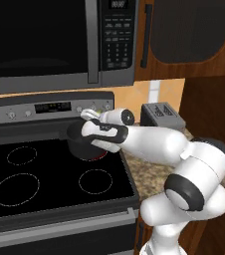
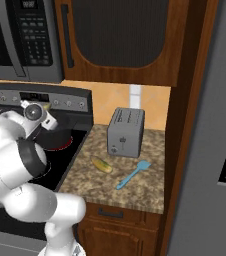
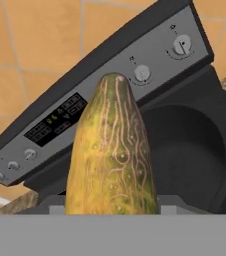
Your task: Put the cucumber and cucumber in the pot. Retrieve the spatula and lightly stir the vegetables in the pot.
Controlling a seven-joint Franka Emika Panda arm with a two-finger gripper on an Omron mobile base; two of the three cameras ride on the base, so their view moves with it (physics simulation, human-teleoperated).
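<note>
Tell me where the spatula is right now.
The spatula lies on the counter in front of the toaster, right of the loose cucumber.

microwave (image 1: 59,42) keypad and stove (image 1: 50,107) display markings, too blurred to read

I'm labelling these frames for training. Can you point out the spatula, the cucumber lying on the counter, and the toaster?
spatula (image 2: 133,174): right base view, on its handle.
cucumber on the counter (image 2: 101,164): right base view, mid-body.
toaster (image 2: 125,134): right base view, front face.
</note>
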